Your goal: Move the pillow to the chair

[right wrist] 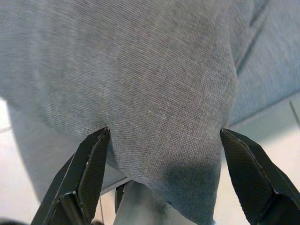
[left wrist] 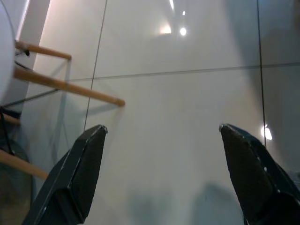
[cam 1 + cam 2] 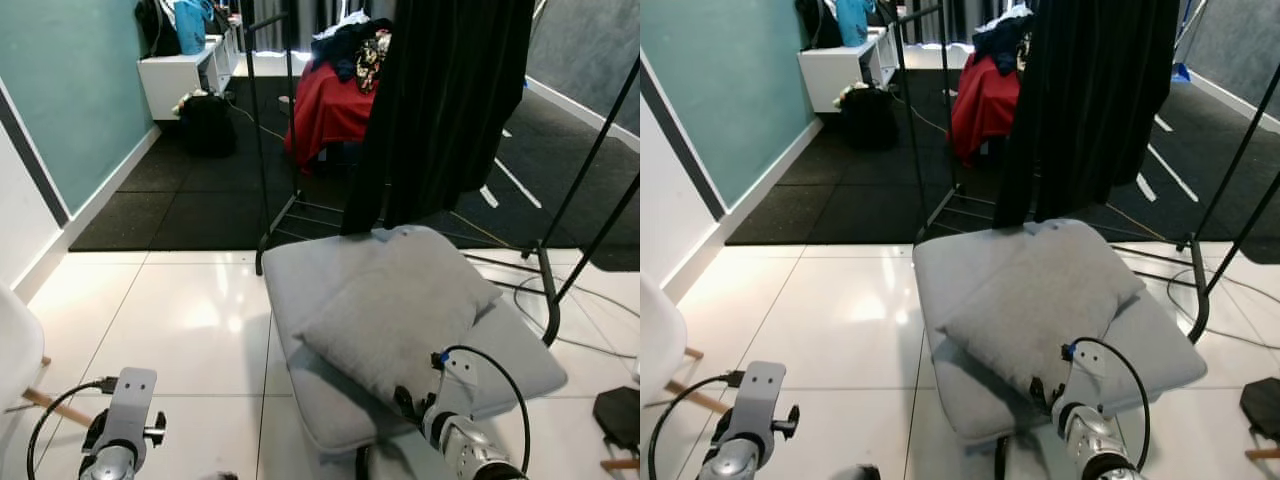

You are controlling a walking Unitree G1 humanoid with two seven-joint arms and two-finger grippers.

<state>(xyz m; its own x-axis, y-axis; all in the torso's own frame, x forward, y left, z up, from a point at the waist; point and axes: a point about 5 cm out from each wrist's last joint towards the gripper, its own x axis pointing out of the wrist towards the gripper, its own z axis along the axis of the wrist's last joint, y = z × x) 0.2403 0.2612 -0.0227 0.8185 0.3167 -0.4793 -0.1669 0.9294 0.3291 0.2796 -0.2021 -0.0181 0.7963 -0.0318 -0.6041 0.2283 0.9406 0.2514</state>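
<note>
At pillow (image 1: 154,89), right end effector (image 1: 159,178) spread

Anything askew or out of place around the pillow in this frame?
Yes. The grey pillow lies crooked across the grey seat cushion, its near corner hanging past the front edge, where the open right gripper straddles it. Cables trail loose across the white floor.

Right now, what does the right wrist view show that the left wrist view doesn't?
Right wrist: the grey pillow close up, its near corner between the open right gripper fingers, with the grey cushioned seat beneath it. Left wrist: bare white floor tiles and the wooden legs of the white chair, with the left gripper holding nothing. Both: two black fingers spread wide.
</note>
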